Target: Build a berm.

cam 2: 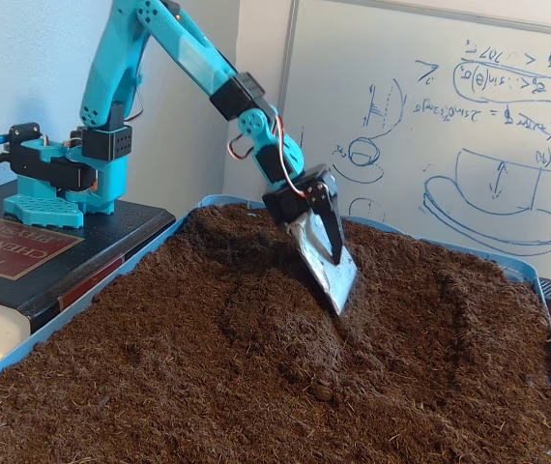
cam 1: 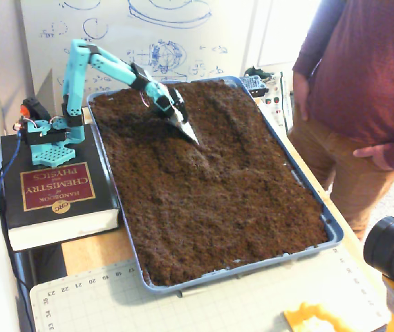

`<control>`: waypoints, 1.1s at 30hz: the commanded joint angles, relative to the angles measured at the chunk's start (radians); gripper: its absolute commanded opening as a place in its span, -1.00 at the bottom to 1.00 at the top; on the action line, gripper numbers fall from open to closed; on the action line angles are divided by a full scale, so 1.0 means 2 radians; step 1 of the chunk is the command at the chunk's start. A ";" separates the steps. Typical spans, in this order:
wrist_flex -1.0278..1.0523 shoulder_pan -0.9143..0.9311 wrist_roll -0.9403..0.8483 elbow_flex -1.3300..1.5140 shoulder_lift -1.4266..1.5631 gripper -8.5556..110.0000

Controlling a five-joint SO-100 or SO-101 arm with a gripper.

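The teal arm ends in a silver metal scoop blade, my gripper point(cam 1: 184, 126) point(cam 2: 323, 255); no separate fingers show. The blade hangs tip-down, its point just above the dark brown soil in the far middle part of the blue tray point(cam 1: 251, 268) point(cam 2: 59, 320). Under and in front of the tip lies a low raised mound of loose soil, the berm point(cam 1: 198, 156) point(cam 2: 280, 333). A shallow curved groove point(cam 2: 454, 314) runs to the right of it. Whether soil clings to the blade is hard to tell.
The arm's base point(cam 1: 45, 135) stands on a thick black book point(cam 1: 55, 190) left of the tray. A person point(cam 1: 363, 90) stands at the tray's right side. A whiteboard point(cam 2: 430, 126) is behind, a camera point(cam 1: 390, 252) at the front right, and a cutting mat point(cam 1: 183, 308) in front.
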 commanded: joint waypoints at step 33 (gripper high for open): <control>0.204 0.174 -0.321 -0.921 -0.548 -0.85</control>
